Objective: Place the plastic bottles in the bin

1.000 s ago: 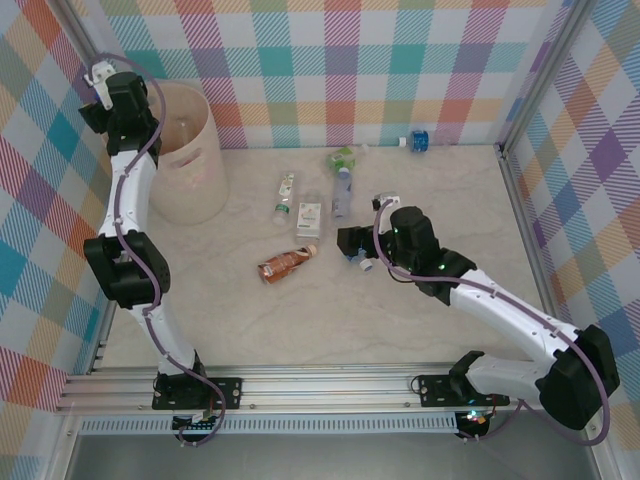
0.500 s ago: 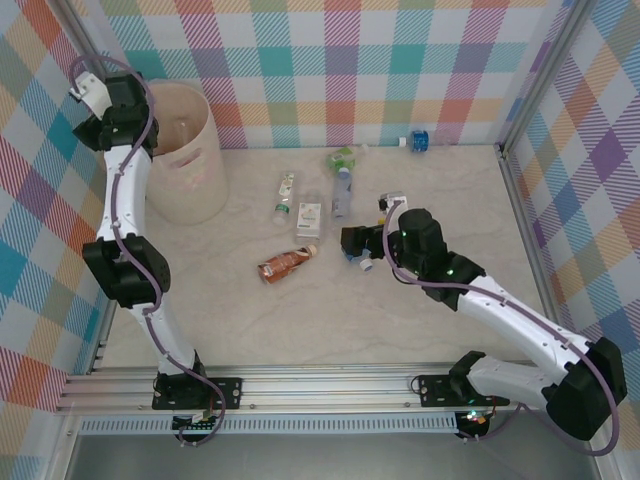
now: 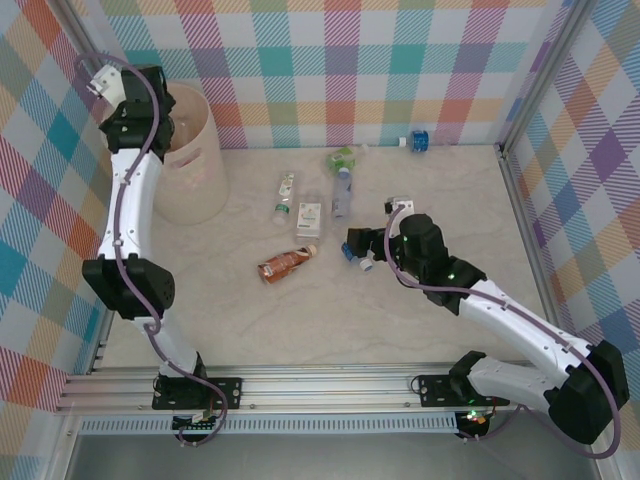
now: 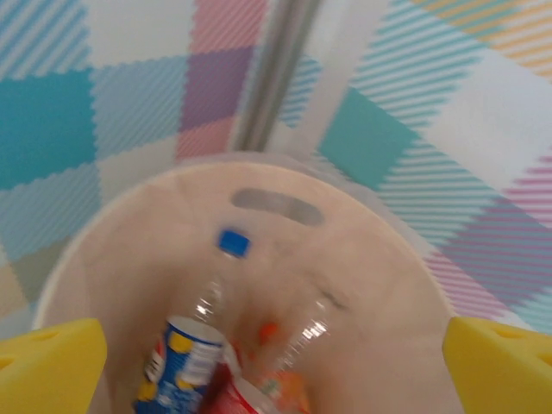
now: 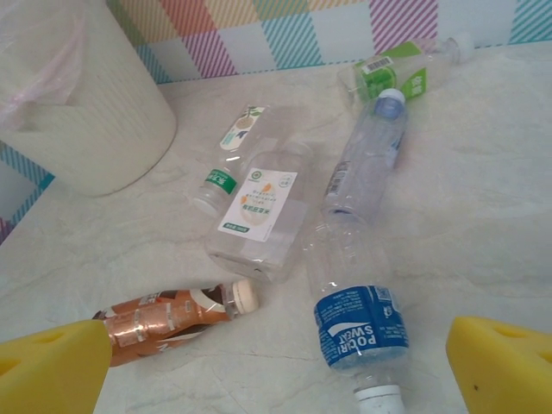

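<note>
Right gripper [image 5: 278, 366]: fingers apart, empty, high over table [image 5: 483, 224]. Blue-label bottle [image 5: 360, 323], reading "POCARI SW…", lies between them at lower centre. Brown crushed bottle [image 5: 168, 315] lower left, white-label bottle [image 5: 259, 207] centre. Left gripper [image 4: 276, 366]: apart, empty, above bin [image 4: 371, 259] with binned bottles [image 4: 185, 362] inside. Since earlier, left arm swung right over bin; table bottles unmoved.

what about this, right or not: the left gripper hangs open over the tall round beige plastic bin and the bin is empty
Not empty: the left gripper hangs open over the tall round beige plastic bin, and the left wrist view shows clear plastic bottles lying inside it, one blue-labelled.
</note>
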Controlling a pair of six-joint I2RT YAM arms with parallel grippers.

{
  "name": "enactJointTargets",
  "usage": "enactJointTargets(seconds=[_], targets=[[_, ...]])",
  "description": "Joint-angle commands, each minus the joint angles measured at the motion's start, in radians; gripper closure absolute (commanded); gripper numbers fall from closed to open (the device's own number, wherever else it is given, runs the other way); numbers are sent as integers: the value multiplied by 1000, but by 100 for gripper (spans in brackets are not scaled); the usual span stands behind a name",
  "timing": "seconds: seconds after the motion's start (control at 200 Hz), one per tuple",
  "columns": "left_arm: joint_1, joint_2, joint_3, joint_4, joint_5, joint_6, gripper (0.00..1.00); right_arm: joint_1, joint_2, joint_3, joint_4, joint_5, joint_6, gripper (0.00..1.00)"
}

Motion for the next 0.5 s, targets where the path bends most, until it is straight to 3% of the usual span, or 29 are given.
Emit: enactJointTargets(seconds=[0.0,0.33,0.495], targets=[[-61,-89,-83,67,126,-21,0,-12,30,13,-58,32,41,0],[-277,-191,-280,135,178,-4,0,-43,113,17,-148,50,111,0],[-305,-224,-341,106,258,-64,0,-47,114,-35,-97,5,78,0]])
